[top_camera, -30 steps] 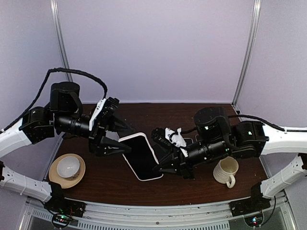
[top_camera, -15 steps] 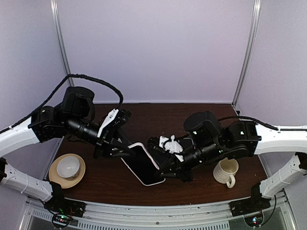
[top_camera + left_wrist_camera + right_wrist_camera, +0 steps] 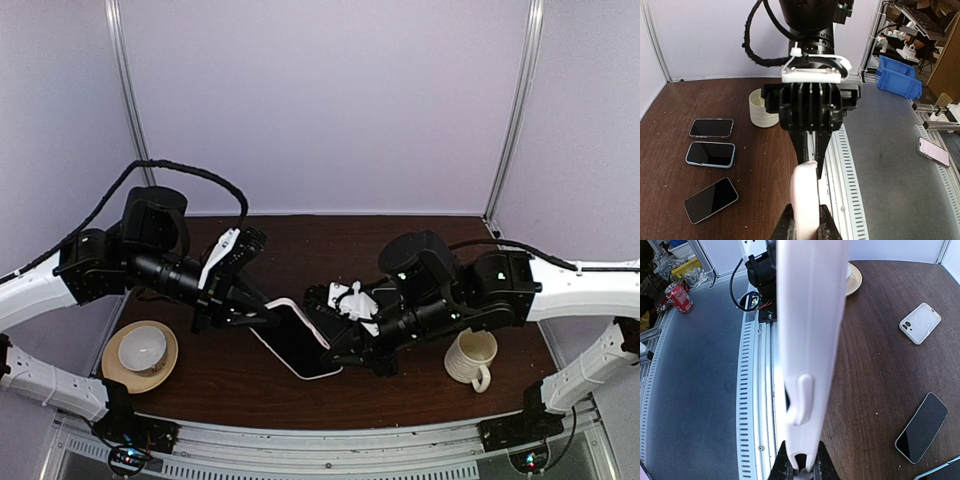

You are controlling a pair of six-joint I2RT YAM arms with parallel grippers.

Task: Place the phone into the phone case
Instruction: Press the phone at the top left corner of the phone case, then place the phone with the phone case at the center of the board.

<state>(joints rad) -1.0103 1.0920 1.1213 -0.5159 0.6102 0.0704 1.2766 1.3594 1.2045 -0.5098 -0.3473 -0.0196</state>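
Top view, change against one second back: the left arm [image 3: 150,260] had dropped a little, well off on the mug's left. The right arm [image 3: 470,290], just left of the mug, had dropped a little.

The phone case [image 3: 297,340] lay flatter than before and had shifted slightly. It hung clear of the table, left of the mug, bridged between the two arms. Its upper face was dark inside a white rim; could not tell whether a phone sat in it.

The left gripper [image 3: 256,318] stood splayed wide and off the case a second back. It was now clenched on the case edge farthest from the mug, fingers [image 3: 785,227] pressed either side of the pale edge in the left wrist view. The right gripper [image 3: 336,350] was unchanged, pinched tight on the case edge nearest the mug.

Surface and room:
- Pale lilac walls [image 3: 320,100] rose behind the mug.
- The table [image 3: 300,235] was dark brown wood.
- A saucer [image 3: 110,372] carrying a white cup [image 3: 141,348] sat well apart on the mug's left, beyond the case.
- Three loose phones [image 3: 710,154] lay flat, screens up, in a row near the mug (left wrist view).
- A spare white case [image 3: 920,322] lay on the wood; its place relative to the mug could not be told.
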